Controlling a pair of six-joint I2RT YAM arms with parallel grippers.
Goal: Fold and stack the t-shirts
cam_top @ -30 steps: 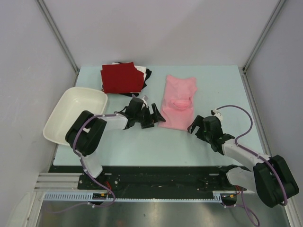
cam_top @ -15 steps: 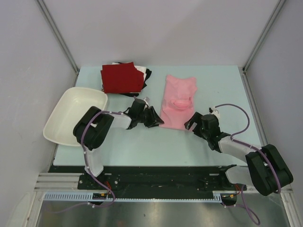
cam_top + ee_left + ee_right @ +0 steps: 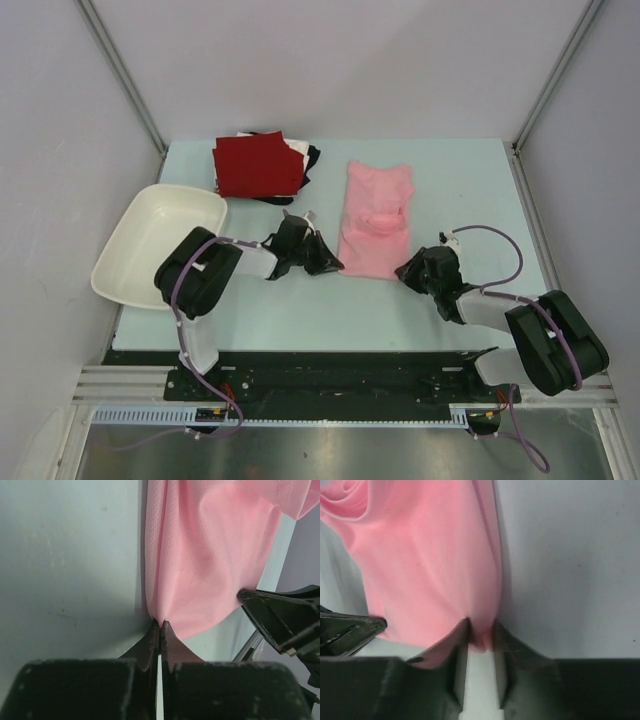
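Looking down from the top view, you can see both arms have moved in to the near end of the pink t-shirt (image 3: 375,215), which lies flat on the table (image 3: 470,190). The left gripper (image 3: 325,258) was wide a second ago and is now pressed together at the shirt's near left corner. The right gripper (image 3: 408,270) has also been closing, at the near right corner. That tells me you are ready to lift the near edge and fold it over. The pile of folded t-shirts (image 3: 257,165), dark red on top, waits at the back left. The white tub (image 3: 160,240) sits half off the table's left side, and I see nothing in it. From the left wrist, the left gripper (image 3: 160,625) is pinching the pink t-shirt (image 3: 210,555) right at its edge, and the cloth puckers toward the tips. From the right wrist, the right gripper (image 3: 481,630) has a bunched corner of the pink t-shirt (image 3: 430,565) between its jaws, which stand a little apart with cloth filling the gap. It looks like a pinch, but I cannot say how firm.
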